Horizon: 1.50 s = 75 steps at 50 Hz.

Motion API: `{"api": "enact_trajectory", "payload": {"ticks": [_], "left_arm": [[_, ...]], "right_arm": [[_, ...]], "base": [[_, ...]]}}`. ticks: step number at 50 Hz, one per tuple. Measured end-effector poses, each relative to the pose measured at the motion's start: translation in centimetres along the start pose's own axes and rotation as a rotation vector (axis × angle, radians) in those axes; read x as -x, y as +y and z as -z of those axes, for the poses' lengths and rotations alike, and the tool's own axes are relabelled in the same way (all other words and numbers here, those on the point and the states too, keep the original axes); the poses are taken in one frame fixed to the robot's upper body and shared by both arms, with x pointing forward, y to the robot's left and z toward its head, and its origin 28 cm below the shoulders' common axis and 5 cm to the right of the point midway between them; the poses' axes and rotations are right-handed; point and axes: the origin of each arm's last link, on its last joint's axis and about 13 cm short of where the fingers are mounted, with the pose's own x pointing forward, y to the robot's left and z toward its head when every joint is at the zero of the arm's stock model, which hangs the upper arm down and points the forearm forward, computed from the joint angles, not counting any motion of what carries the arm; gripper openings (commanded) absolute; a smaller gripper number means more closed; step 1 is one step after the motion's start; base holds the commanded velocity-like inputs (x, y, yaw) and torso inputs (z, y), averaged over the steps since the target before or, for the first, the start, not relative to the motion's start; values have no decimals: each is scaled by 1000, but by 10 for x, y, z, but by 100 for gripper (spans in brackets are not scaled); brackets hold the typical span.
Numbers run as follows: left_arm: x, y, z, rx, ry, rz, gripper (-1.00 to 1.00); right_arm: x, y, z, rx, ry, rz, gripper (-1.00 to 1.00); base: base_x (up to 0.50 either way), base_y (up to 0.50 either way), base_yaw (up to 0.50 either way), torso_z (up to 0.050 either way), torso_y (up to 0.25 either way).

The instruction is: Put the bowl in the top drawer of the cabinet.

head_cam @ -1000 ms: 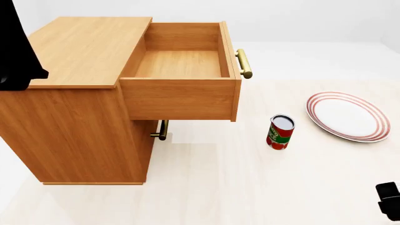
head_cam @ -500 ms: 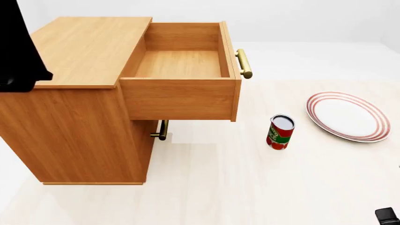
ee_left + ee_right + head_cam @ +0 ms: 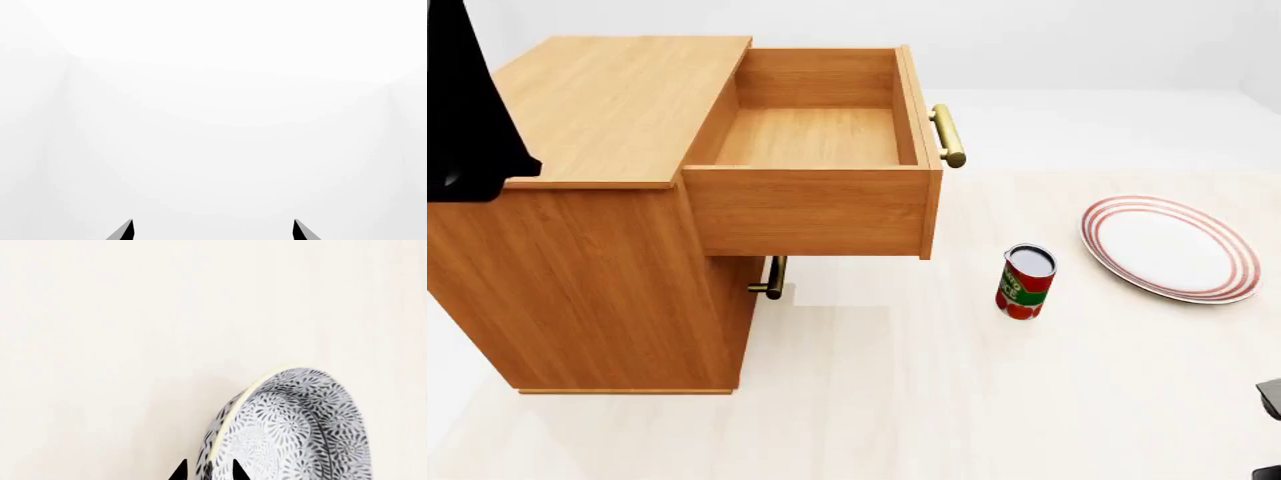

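In the right wrist view the speckled blue-grey bowl [image 3: 293,430] hangs tilted on edge over the pale floor. My right gripper [image 3: 209,474] is shut on its rim, one dark fingertip on each side. The head view shows only a black piece of that arm [image 3: 1270,395] at the lower right edge, and the bowl is out of view there. The cabinet [image 3: 587,270] stands at the left with its top drawer [image 3: 814,135] pulled out and bare inside. My left gripper [image 3: 213,231] is open and faces blank white. The left arm [image 3: 467,110] shows black at the far left.
A red-labelled can [image 3: 1025,282] stands upright on the floor right of the cabinet. A red-rimmed white plate [image 3: 1169,248] lies further right. The lower drawer's brass handle [image 3: 773,277] pokes out beneath the open drawer, whose own handle [image 3: 948,135] points right.
The black piece of my right arm at the lower right dipped, then shifted to the right edge of the head view. The left arm edged slightly right.
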Motion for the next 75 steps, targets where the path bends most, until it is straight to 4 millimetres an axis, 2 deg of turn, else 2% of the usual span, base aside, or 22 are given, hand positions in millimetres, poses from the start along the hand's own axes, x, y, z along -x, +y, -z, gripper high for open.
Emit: {"api": "enact_trajectory", "payload": {"ticks": [18,30,36,62,75], "left_arm": [[2,0,-2,1,2,0,100],[1,0,-4,-2,-5,-1,100],[0,0,-4,-2,-8,-1,100],[1,3,3,15,4,-15,100],[5,8,5,34,4,-35,100]], "right_arm": [[8,-13,14,7,1,-2,-100],[29,-23,-3,34,-53,10,-100],[40,-23,-27,72,-108,7,-100],[91,-31,-152,310,-426,-93,-100],[111,-42,-225,383,-545,-137,-100]], "base": [[0,0,0,0,0],[0,0,0,0,0],[0,0,0,0,0],[0,0,0,0,0],[0,0,0,0,1]]}}
